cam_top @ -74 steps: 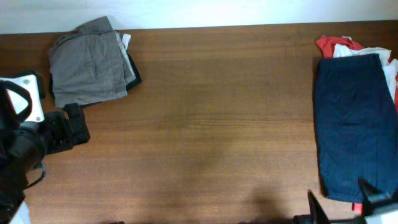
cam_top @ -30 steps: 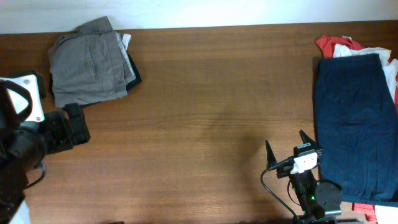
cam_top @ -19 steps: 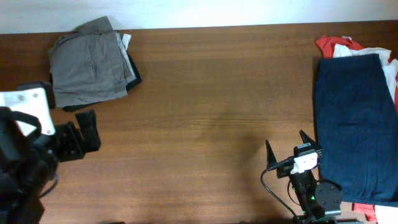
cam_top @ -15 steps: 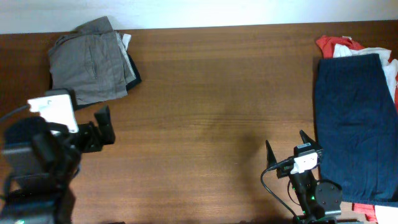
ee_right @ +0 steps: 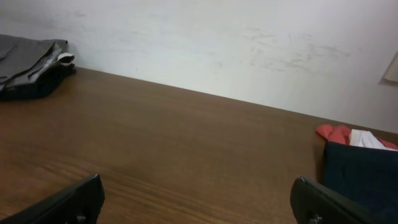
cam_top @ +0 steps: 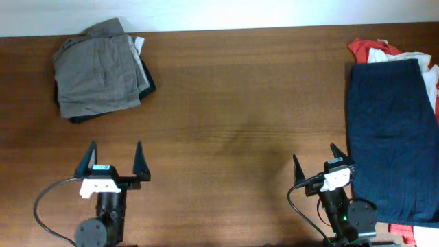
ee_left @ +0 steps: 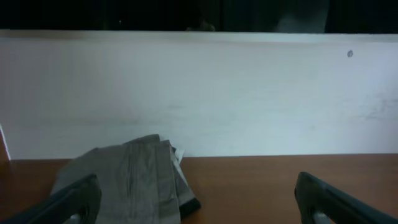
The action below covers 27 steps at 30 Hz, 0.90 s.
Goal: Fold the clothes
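Folded grey-taupe shorts [cam_top: 99, 68] lie at the table's back left on a black piece [cam_top: 148, 87], with a bit of white at their right edge; they also show in the left wrist view [ee_left: 127, 183] and the right wrist view [ee_right: 28, 57]. Navy shorts [cam_top: 391, 130] lie flat at the right edge over red [cam_top: 365, 48] and white [cam_top: 430, 75] pieces, and show in the right wrist view [ee_right: 360, 177]. My left gripper [cam_top: 113, 162] is open and empty near the front left. My right gripper [cam_top: 317, 163] is open and empty near the front right, left of the navy shorts.
A white wall [ee_left: 199, 93] runs along the table's far edge. Bare wooden table [cam_top: 240, 123] lies between the two piles. Black cables trail from both grippers toward the front edge.
The left arm swung from the far left edge down to the front left and now points at the wall with jaws open. The right arm has not moved in the last second.
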{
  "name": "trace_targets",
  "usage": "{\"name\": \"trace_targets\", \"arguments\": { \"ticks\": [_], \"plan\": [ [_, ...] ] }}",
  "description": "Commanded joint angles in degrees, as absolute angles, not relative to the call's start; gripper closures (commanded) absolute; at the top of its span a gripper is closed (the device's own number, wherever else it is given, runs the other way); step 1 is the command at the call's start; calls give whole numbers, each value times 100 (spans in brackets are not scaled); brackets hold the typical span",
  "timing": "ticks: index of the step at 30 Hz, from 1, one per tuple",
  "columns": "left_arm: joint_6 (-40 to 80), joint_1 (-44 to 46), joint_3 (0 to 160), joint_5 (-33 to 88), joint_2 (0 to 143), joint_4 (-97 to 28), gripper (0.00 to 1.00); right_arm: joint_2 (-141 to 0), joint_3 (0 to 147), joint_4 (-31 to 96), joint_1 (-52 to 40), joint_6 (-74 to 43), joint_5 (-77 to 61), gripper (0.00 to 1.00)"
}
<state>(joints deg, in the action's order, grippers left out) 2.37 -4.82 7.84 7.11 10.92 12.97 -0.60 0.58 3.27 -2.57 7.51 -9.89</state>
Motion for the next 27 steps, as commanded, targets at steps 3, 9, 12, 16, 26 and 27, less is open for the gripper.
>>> {"name": "trace_targets", "arguments": {
  "ticks": [3, 9, 12, 16, 26, 27],
  "plan": [
    [132, -325, 84, 784, 86, 1411, 1, -21, 32, 366, -298, 705, -941, 1],
    [130, -3, 47, 777, 27, 517, 1, -21, 32, 366, -298, 707, -941, 1],
    [130, -3, 47, 775, 30, 67, 1, -21, 32, 366, -298, 705, -941, 1],
    [130, 1, 49, 816, 30, -388, 1, -21, 32, 366, -298, 707, -941, 1],
    [130, -1, 51, 814, 30, -390, 1, -21, 32, 366, -298, 707, -941, 1],
    [130, -1, 51, 814, 30, -390, 1, -21, 32, 366, -298, 707, -941, 1]
  ]
}}
